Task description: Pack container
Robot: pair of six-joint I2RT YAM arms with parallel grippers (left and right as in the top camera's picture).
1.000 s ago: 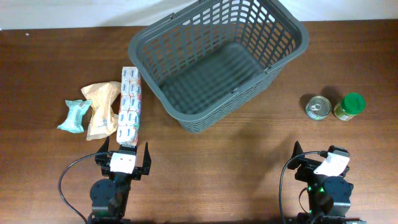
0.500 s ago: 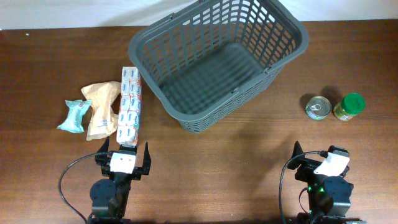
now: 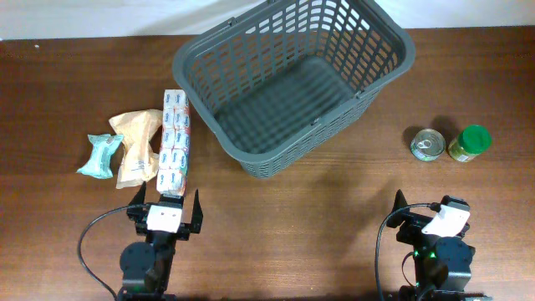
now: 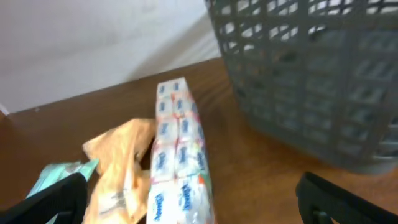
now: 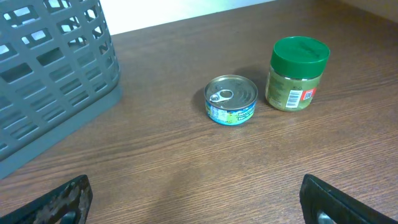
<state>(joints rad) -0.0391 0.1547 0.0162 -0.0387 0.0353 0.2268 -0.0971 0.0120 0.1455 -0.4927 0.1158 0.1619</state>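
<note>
The left jaws stand spread wide, grasping nothing; the right jaws are likewise released. The container point(image 3: 288, 152), a dark grey plastic basket with slotted lattice walls and a thick rim, sits mouth-up at the far middle of the brown wooden surface point(image 3: 318, 226), ahead-right of the left jaws and ahead-left of the right jaws. Its long axis runs diagonally, near-left to far-right. A strip of tissue packs point(image 3: 174, 142) lies just beside its left corner.

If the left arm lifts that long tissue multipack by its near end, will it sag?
Probably sags: the tissue multipack is a long row of small soft packs. Likely light. Its film wrap might slip in the left gripper.
</note>
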